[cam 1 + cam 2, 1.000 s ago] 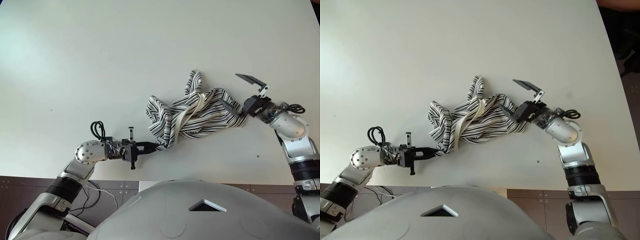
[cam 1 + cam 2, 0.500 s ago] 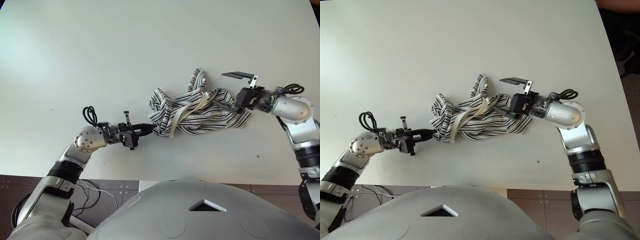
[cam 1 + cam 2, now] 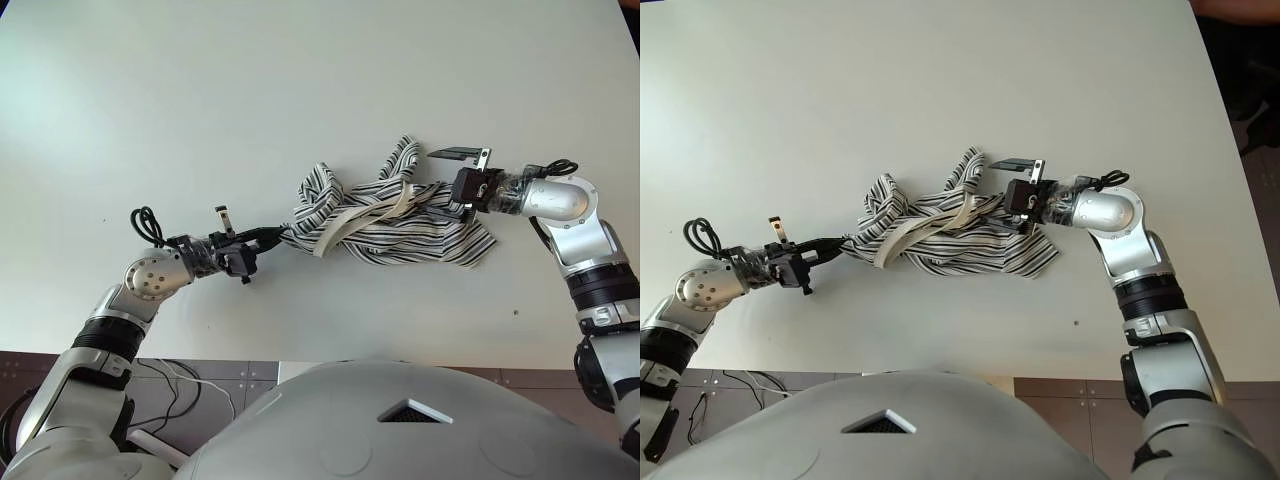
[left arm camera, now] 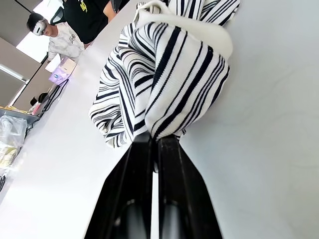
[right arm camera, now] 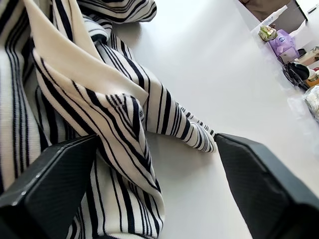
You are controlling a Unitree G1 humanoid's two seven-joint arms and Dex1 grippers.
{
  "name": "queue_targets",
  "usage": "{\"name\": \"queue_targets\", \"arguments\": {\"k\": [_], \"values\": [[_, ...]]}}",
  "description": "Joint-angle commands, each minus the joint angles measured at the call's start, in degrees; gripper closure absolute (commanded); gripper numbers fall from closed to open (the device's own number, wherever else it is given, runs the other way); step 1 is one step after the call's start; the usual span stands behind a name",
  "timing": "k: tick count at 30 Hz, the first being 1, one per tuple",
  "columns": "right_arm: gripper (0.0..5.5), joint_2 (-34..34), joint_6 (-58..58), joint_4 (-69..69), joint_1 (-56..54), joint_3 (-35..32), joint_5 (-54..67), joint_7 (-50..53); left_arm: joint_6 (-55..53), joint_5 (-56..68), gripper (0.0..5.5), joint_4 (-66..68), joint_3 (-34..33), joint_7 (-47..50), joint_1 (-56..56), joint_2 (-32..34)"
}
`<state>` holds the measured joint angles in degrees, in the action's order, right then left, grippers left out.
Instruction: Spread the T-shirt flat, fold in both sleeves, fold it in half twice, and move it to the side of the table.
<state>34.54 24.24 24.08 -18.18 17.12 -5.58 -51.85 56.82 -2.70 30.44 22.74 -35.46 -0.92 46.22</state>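
The black-and-white striped T-shirt [image 3: 395,228] lies bunched and twisted near the middle of the white table [image 3: 300,80]. At the shirt's left end, my left gripper [image 3: 272,236] is shut on a pinch of its edge; in the left wrist view the fingers [image 4: 149,149] press together on the striped fabric [image 4: 164,84]. My right gripper [image 3: 446,182] is open at the shirt's upper right part, one finger raised above the cloth and the other down among the folds. In the right wrist view the striped folds [image 5: 114,94] lie between its wide-apart fingers [image 5: 55,179].
Bare table top stretches far behind the shirt and to its left. The table's front edge [image 3: 330,357] runs close below both arms. Its right edge [image 3: 1230,150] lies beyond the right arm.
My left gripper has drawn the shirt's edge to the left. The right gripper has moved left and farther onto the shirt, and the shirt's lower right corner now lies spread.
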Motion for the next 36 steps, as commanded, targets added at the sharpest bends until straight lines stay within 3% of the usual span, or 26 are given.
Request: {"name": "queue_targets", "arguments": {"k": [1,7,20,30,36], "values": [[1.25,0.60,1.16,2.72,-1.79,1.13,-0.85,-2.84,-6.69,-11.66,5.38,10.51,3.32,-0.47,1.38,0.64],[1.25,0.39,-0.07,3.97,-0.31,-0.34,3.43,-6.86,-5.78,-13.87,5.38,17.09,4.00,2.76,-2.98,-0.74],[3.56,-3.71,-2.34,11.59,-3.02,-1.12,5.47,-8.01,-3.17,-14.49,5.40,22.12,5.28,3.52,-5.01,-2.76],[5.36,-2.91,-7.53,2.04,2.06,-5.60,15.09,-13.68,-2.84,-15.10,5.40,23.89,5.79,4.65,-5.77,-3.70],[5.36,-0.45,-5.45,-3.36,7.47,-7.66,14.31,-12.43,-1.43,-13.19,5.40,23.60,4.26,6.59,-7.66,-4.66]]}}
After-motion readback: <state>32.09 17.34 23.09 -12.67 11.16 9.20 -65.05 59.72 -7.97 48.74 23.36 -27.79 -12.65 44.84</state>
